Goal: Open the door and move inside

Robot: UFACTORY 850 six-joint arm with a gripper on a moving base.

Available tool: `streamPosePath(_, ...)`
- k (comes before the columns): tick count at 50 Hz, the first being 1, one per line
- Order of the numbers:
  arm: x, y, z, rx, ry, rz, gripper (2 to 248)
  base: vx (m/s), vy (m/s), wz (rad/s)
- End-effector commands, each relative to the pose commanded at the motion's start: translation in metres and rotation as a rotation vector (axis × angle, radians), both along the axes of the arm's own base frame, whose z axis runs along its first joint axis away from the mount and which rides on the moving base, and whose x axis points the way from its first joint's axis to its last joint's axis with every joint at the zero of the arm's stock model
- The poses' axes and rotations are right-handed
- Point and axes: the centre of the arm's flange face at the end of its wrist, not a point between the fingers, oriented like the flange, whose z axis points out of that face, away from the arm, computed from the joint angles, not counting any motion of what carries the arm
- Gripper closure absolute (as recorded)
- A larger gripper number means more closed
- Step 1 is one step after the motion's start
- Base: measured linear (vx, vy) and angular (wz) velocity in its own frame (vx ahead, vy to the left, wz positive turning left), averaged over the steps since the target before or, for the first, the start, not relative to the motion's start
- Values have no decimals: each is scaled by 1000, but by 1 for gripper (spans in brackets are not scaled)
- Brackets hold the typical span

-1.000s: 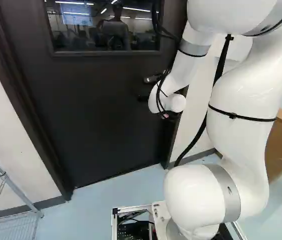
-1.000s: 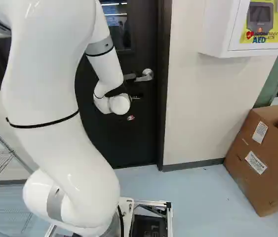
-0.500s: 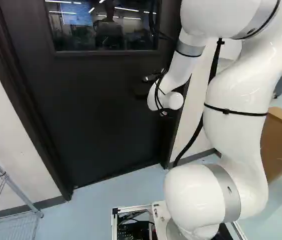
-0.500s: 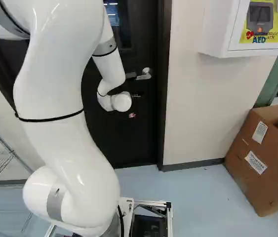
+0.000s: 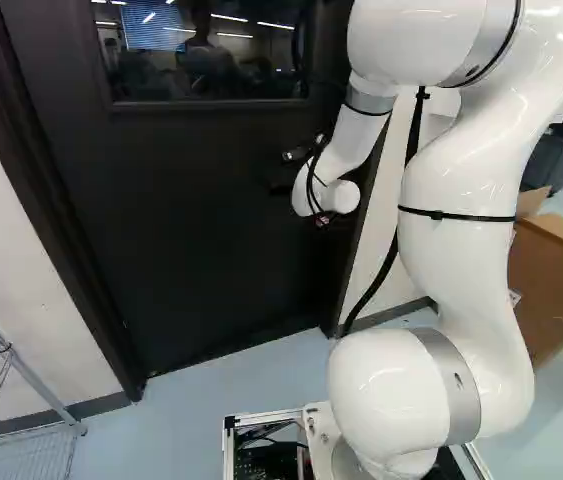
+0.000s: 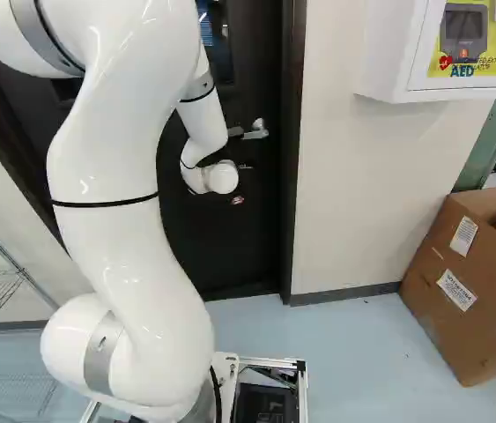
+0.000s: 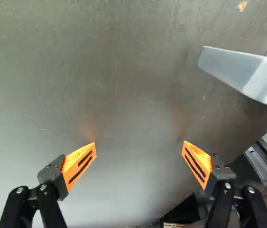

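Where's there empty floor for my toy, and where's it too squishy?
The floor looks bare between the robot's base and the cardboard box, and also between the base and the wire shelf. It's crowded by the door handle, where the arm reaches in.

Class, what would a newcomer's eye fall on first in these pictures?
Probably the big white arm, curving up right of the middle in the left base view, near a dark door. Next, the wrist view's open gripper with bright orange pads, a silver door handle ahead, off to one side.
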Motion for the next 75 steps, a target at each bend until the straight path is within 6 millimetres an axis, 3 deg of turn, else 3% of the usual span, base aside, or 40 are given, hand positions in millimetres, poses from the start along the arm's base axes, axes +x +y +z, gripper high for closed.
streamPosePath(75, 134, 10, -22, -95, -95, 187, 3, 0, 0, 0)
